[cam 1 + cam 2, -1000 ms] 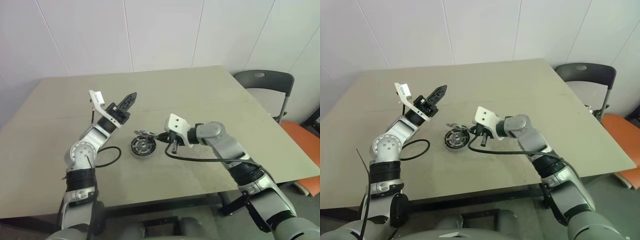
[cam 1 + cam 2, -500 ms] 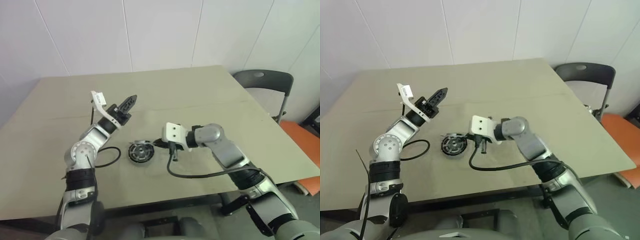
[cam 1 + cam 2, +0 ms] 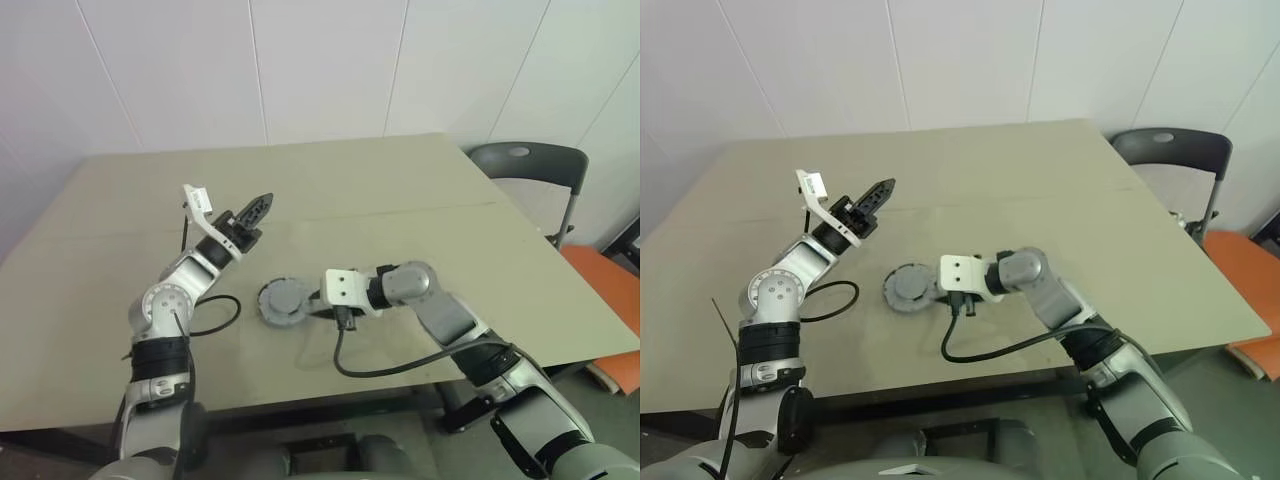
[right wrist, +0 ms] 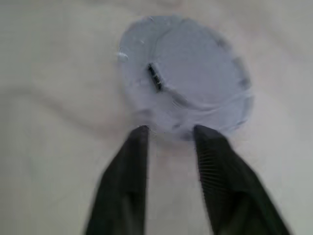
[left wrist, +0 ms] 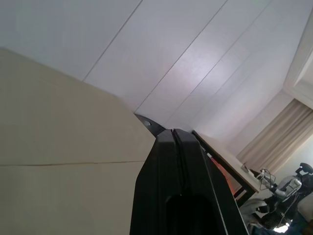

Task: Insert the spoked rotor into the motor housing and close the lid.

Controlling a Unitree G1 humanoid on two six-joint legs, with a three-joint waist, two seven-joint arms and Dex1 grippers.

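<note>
Lid (image 4: 188,78): flat, round, pale grey.

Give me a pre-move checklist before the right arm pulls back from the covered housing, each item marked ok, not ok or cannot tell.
1. Lid lies over the motor housing, grey face up: ok.
2. Lid fully seated all round: cannot tell; its edge looks uneven in the right wrist view.
3. Right claw open, fingers apart, nothing between them: ok.
4. Right claw clear of the lid's edge: cannot tell; the fingertips sit right at it.
5. Left claw shut, raised above the table, away from the lid: ok.
6. Spoked rotor inside: cannot tell, the lid hides it.
</note>
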